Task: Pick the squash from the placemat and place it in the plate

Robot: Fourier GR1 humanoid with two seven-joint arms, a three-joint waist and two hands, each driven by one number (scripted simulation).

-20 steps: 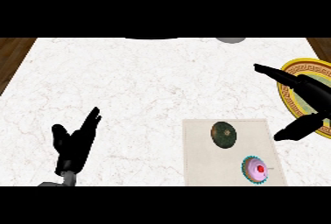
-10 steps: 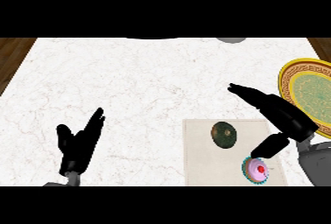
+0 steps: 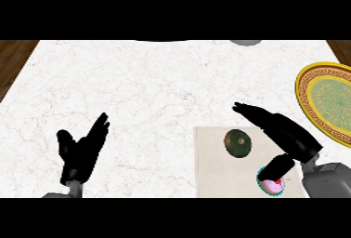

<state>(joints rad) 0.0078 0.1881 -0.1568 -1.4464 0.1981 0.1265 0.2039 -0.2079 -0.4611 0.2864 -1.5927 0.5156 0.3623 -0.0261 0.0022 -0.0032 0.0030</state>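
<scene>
Black right hand (image 3: 281,132) nearer squash (image 3: 238,142)

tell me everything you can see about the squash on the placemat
The small, round, dark green squash has a paler mottled sheen and a tiny light spot near its middle. It lies on the upper middle part of the pale beige rectangular placemat, apart from the pink cupcake in a teal wrapper lower right. Nothing grips it: the black right hand hangs open beside it on the right, fingers straight; contact cannot be told.
</scene>
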